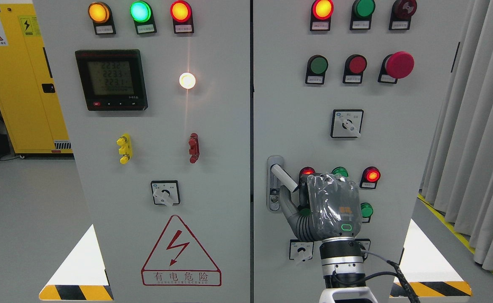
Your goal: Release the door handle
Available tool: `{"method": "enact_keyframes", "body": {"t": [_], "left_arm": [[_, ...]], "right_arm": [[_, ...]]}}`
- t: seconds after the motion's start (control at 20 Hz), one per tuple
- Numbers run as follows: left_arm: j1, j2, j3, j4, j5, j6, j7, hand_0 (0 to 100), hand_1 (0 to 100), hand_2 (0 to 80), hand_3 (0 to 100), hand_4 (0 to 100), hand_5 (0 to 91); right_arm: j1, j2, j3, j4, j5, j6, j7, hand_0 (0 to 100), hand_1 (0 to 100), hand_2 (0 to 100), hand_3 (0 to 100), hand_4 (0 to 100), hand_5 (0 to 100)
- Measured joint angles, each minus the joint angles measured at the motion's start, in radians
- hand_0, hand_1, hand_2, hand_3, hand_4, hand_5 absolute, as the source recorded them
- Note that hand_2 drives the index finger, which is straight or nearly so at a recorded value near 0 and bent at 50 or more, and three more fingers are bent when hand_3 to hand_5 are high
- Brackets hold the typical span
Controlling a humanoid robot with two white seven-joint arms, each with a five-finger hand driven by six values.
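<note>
Right hand (328, 206) rises from bottom edge, back of palm facing camera, fingers (290, 208) curled at door handle (283, 176); firm grip or loosened, cannot tell. Handle tilted out of its plate at left edge of right cabinet door (398, 139). Beyond, lit indicator lamps (372, 174) on door panel

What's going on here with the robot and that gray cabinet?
The robot's right hand is up against the right door of an electrical cabinet, at the door handle. The handle sticks out at a slant from its plate, and the hand's fingers look curled around its end, so it hasn't let go yet. The left hand isn't in the picture.
</note>
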Motion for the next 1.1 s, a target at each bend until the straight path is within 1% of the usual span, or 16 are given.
{"method": "enact_keyframes", "body": {"t": [1.1], "left_arm": [[0.0,0.0,0.0,0.0,0.0,0.0,0.0,12,56,0.0,0,0,0.0]], "right_arm": [[-0.004,-0.002,-0.008,-0.013,0.0,0.0,0.007,51,48,91,100,99,99]]}}
